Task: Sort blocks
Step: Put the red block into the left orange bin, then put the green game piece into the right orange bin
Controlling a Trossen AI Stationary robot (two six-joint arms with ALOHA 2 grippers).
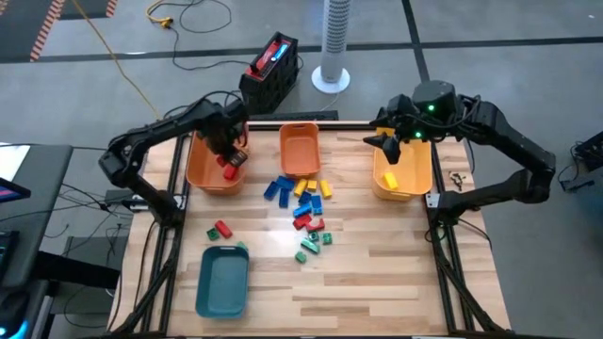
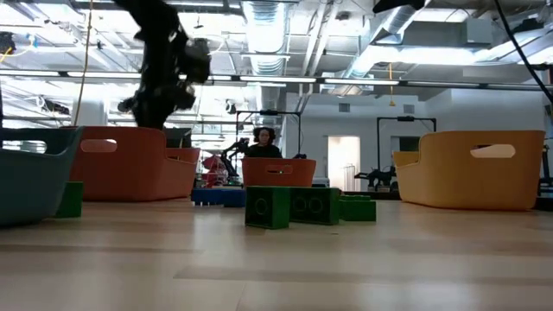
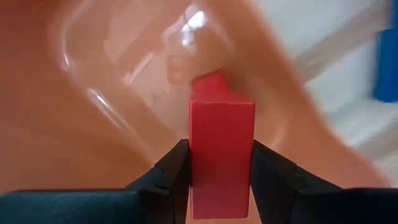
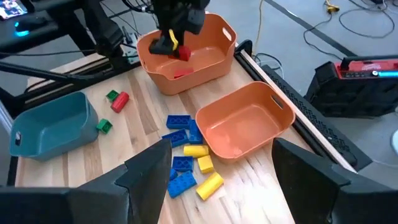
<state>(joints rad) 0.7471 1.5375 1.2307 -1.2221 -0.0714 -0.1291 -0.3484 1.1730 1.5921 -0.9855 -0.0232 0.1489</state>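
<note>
From above, the left gripper hangs over the left orange bin, the right gripper released over the yellow bin; loose blocks wait mid-table. Left wrist: fingers clench a red block; next likely letting go; the bin floor blurs. Low view hides the block.

From your right wrist camera you look past the right gripper, its two dark fingers spread wide with nothing between them. Beyond them sits an empty orange bin, with blue blocks and yellow blocks scattered just beside it on the wooden table. Farther off, the left gripper hangs over a second orange bin, clamped on a red block. A teal bin stands to one side, near green blocks and another red one.
</note>
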